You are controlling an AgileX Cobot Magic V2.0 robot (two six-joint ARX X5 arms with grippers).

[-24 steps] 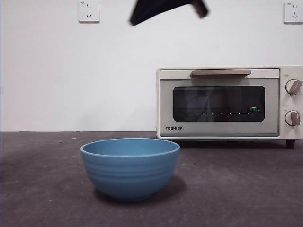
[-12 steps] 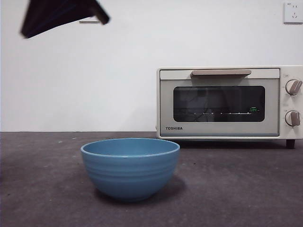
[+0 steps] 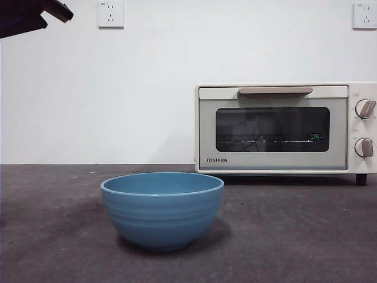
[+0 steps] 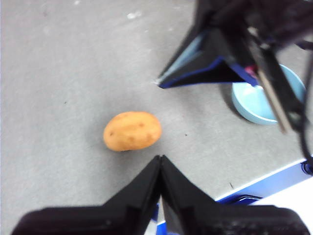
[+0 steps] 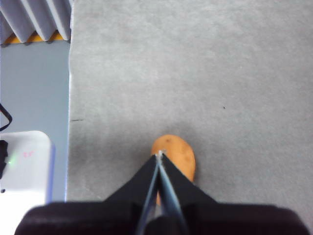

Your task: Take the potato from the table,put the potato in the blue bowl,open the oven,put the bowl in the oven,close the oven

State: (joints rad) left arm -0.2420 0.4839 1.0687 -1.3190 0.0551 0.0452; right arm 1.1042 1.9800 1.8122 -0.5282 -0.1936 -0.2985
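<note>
While the front view shows the bowl [image 3: 162,209] low and left of centre and the oven [image 3: 285,128] shut at right, no potato appears there; an arm shows only as a dark tip at the upper left. Left wrist view: potato [image 4: 132,130] lies on the table [image 4: 58,73] at centre left, apart from the bowl at the right edge; left gripper [image 4: 160,159] jaws together. Right wrist view: right gripper [image 5: 159,154] jaws together, covering part of the potato. Judged firm, rounded, prone to roll; grip across its short middle.
</note>
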